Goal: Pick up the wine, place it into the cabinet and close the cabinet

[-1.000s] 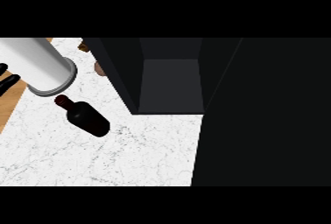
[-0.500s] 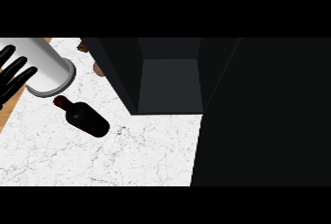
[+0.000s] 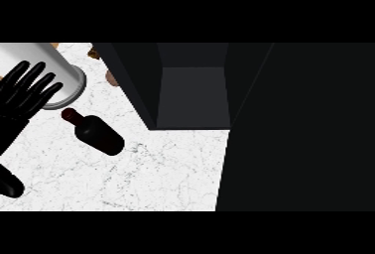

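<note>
Nearest the lower edge lies the white marbled table (image 3: 147, 183), bare across its near stretch. At the far left, the left robot hand (image 3: 22, 101) comes in from the side — black, fingers straight and spread apart, pointing up and to the right, holding nothing. A black rounded part shows lower down at the left edge; whether it is the thumb of that hand I cannot tell. The fingertips overlap the side of a large pale grey cylinder (image 3: 62, 74) that stands at the upper left of the table.

Just right of the hand, and apart from it, the wine (image 3: 95, 131) stands upright on the table: a dark bottle with a reddish-brown neck end showing up-left toward the cylinder and its wider body showing down-right. The neck end sits close beside the cylinder's lower rim.

Farther back and to the right stands the cabinet (image 3: 190, 92) — dark, its interior visible as a grey panel between black side walls. A broad black surface (image 3: 300, 129) fills the right part of the view. Behind the cylinder, near the cabinet's left wall, small brown shapes (image 3: 110, 77) peek out, too hidden to identify. The right robot hand is nowhere in the view.
</note>
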You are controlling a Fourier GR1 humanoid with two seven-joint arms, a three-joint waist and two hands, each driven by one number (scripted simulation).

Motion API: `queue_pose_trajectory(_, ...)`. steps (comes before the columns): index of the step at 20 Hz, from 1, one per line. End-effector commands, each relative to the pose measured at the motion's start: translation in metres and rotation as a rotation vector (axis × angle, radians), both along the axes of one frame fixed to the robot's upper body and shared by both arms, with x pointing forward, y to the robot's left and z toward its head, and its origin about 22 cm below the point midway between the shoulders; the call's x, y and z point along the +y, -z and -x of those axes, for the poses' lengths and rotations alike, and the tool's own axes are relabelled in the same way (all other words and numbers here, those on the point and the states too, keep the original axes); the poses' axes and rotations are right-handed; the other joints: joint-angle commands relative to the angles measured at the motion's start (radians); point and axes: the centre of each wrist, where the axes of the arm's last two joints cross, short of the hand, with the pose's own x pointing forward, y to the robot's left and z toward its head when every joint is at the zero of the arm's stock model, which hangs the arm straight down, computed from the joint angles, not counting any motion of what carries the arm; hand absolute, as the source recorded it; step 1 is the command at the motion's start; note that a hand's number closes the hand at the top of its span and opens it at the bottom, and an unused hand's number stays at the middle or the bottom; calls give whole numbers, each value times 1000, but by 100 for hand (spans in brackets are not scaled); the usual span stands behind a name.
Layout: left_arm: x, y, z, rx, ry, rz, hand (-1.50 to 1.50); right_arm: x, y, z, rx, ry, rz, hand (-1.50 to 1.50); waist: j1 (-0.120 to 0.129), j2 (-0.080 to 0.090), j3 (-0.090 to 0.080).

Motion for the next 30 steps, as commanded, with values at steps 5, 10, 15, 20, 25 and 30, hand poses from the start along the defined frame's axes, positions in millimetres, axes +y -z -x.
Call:
queue_pose_trajectory(5, -3, 61, -9, 53, -21, -46, -150, -10, -7, 26, -35, -87, -23, -150, -7, 2, 0)
queue_pose_trajectory(10, 11, 69, -3, 66, -53, -61, -150, -10, -8, 37, -27, -65, -22, -150, -1, -1, 0)
queue_pose_trajectory(15, 17, 101, -15, 82, -53, -72, -150, -4, -4, 24, -8, -78, -24, -150, -3, 2, 0)
queue_pose_trajectory(20, 17, 133, -9, 102, -35, -68, -150, -14, -6, 27, -29, -63, -46, -150, -4, 2, 0)
queue_pose_trajectory(25, 26, 157, -11, 139, -22, -80, -150, -3, -14, 23, -22, -75, -28, -150, -6, 2, -1)
queue_pose_trajectory(30, 41, 172, -14, 146, -38, -78, -150, 0, -17, 18, -38, -87, -32, -150, -8, 4, -1)
